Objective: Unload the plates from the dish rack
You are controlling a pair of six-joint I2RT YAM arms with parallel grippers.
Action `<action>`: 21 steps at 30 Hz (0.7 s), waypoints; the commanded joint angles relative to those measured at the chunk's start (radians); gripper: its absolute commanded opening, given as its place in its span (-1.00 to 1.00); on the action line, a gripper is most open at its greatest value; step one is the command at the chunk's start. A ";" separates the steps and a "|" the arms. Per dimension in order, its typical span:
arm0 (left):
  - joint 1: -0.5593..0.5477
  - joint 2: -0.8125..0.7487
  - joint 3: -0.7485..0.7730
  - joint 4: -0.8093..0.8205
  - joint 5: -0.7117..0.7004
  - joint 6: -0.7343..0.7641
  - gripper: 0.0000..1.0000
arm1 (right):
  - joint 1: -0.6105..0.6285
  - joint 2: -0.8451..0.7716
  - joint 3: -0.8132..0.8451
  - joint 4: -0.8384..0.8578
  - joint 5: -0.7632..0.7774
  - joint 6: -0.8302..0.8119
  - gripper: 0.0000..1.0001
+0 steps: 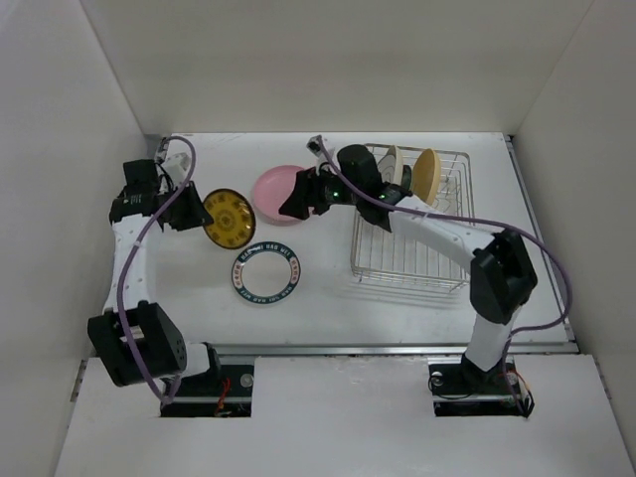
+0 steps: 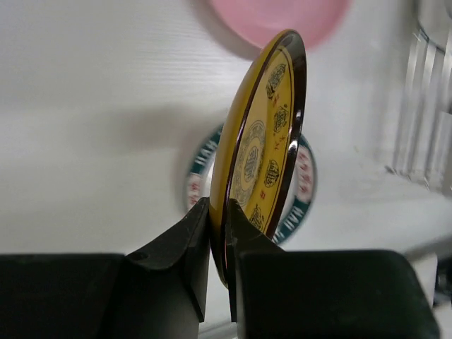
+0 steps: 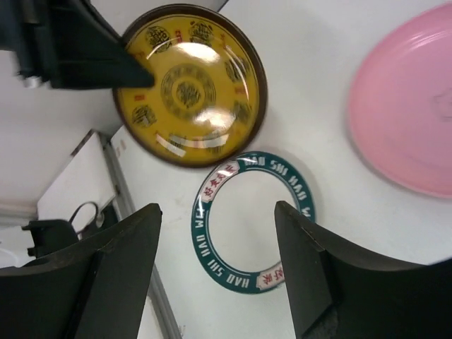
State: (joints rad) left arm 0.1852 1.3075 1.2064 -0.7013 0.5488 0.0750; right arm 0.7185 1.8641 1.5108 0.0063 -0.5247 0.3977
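Left tool (image 2: 217, 212) pinches the small yellow plate (image 2: 258, 155) by its lower rim. Plate is upright, edge-on, looks clear of the desk (image 1: 328, 298). Thin grip, so it may pivot or slip and drop onto the lettered-rim plate (image 2: 304, 180) lying flat just past the tips. Pink plate (image 2: 282, 18) lies further out. Right tool (image 3: 215, 208) is spread, empty and close by: clash risk. Dish rack (image 1: 412, 260) behind it holds the tan plate (image 1: 427, 174).
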 commanded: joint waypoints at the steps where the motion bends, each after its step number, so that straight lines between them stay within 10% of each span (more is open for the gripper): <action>1: 0.098 0.064 0.028 0.150 -0.156 -0.161 -1.00 | -0.016 -0.193 -0.009 -0.006 0.188 0.016 0.43; 18: 0.221 0.556 0.182 0.261 -0.185 -0.238 -1.00 | -0.016 -0.641 -0.202 -0.209 0.466 -0.082 0.54; 21: 0.232 0.630 0.205 0.178 -0.265 -0.312 -0.60 | -0.016 -0.663 -0.173 -0.341 0.661 -0.082 0.57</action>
State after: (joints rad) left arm 0.4061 1.8942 1.3899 -0.4156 0.3737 -0.1745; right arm 0.6971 1.2358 1.3106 -0.2207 -0.0566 0.3290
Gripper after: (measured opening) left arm 0.173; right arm 0.782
